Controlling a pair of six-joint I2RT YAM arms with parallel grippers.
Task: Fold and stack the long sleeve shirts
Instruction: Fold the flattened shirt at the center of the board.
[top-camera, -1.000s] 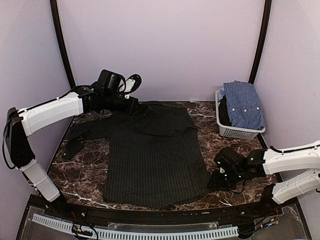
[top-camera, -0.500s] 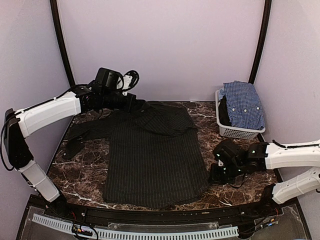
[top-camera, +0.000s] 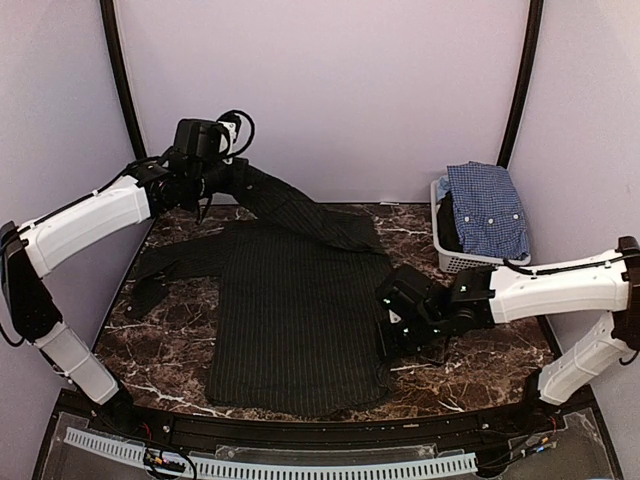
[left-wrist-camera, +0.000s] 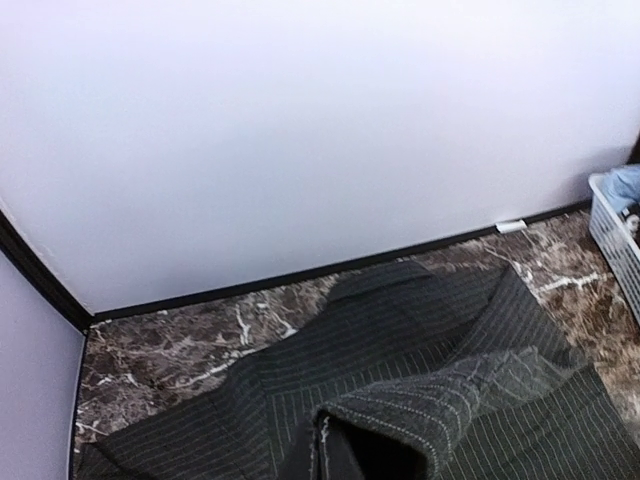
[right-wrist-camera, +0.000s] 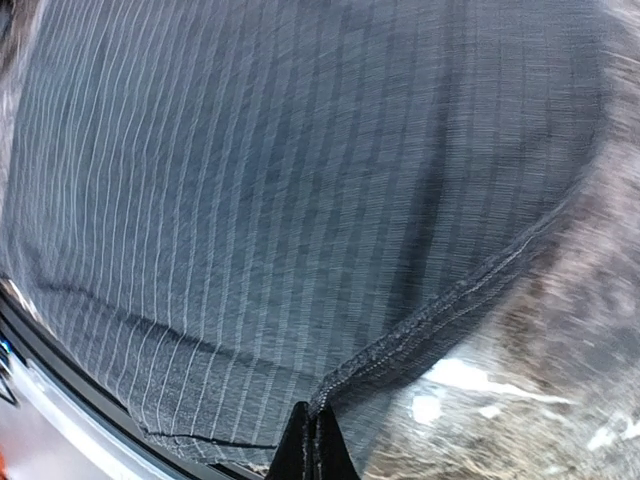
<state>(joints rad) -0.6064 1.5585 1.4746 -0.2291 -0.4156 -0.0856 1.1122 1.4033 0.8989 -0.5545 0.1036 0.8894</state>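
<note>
The black pinstriped shirt (top-camera: 290, 310) lies spread on the marble table. My left gripper (top-camera: 213, 188) is raised at the back left and shut on one sleeve (top-camera: 300, 212), which stretches taut down to the shirt's right shoulder. In the left wrist view the folded sleeve cloth (left-wrist-camera: 420, 420) shows along the bottom and the fingers are hidden. My right gripper (top-camera: 386, 338) is shut on the shirt's right side hem, and its closed fingertips pinch the stitched edge (right-wrist-camera: 316, 440). The blue-and-white check shirt (top-camera: 486, 205) lies heaped in the basket.
The white slatted basket (top-camera: 470, 262) stands at the back right corner and also shows in the left wrist view (left-wrist-camera: 615, 235). The shirt's other sleeve (top-camera: 160, 268) trails toward the table's left edge. Walls close in the back and both sides.
My left gripper has risen and moved back-left, lifting the sleeve taut off the shirt. My right gripper has moved left, dragging the shirt's right edge inward.
</note>
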